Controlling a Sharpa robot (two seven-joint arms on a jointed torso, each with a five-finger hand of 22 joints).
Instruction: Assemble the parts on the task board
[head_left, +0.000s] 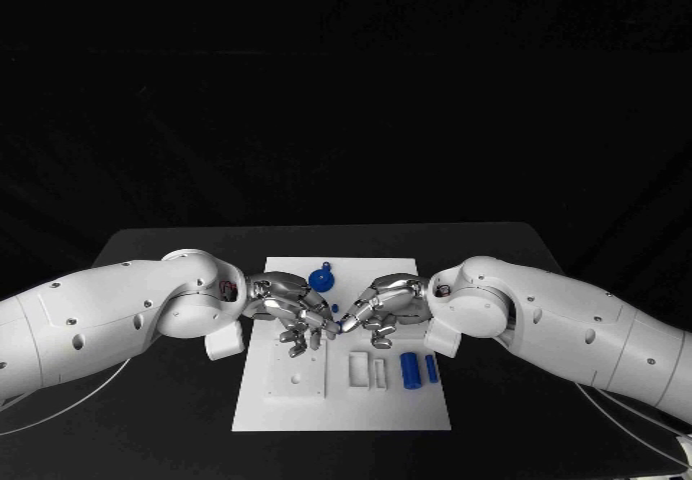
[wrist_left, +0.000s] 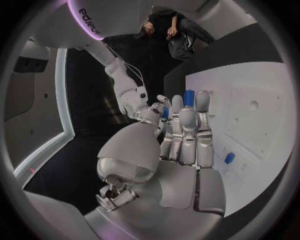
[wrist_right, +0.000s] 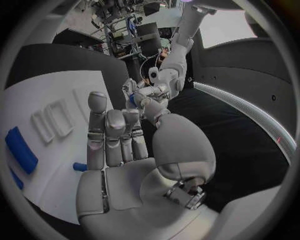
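- On the left of the head view you see the left hand reaching over the task board, fingertips towards the middle of the plate.
- In its own wrist view, your left hand's fingers lie straight and side by side, with the thumb to the left of them. You cannot tell whether they grip anything.
- Just beyond the two hands, on the far part of the board, a rounded blue part sits by itself, with neither hand touching it.
- Between the two sets of fingertips, near the board's middle, a small blue piece shows. You cannot tell which hand pinches it.
- To the right of that gap, the right hand mirrors the left, its fingertips nearly meeting the other hand's.
- In the right wrist view, the right hand's fingers are also straight and close together. You cannot tell its grip either.
- Nearer you, on the board's right part, two white hollow frames lie side by side.
- Just right of them, two blue cylinders lie parallel, well apart from both hands.
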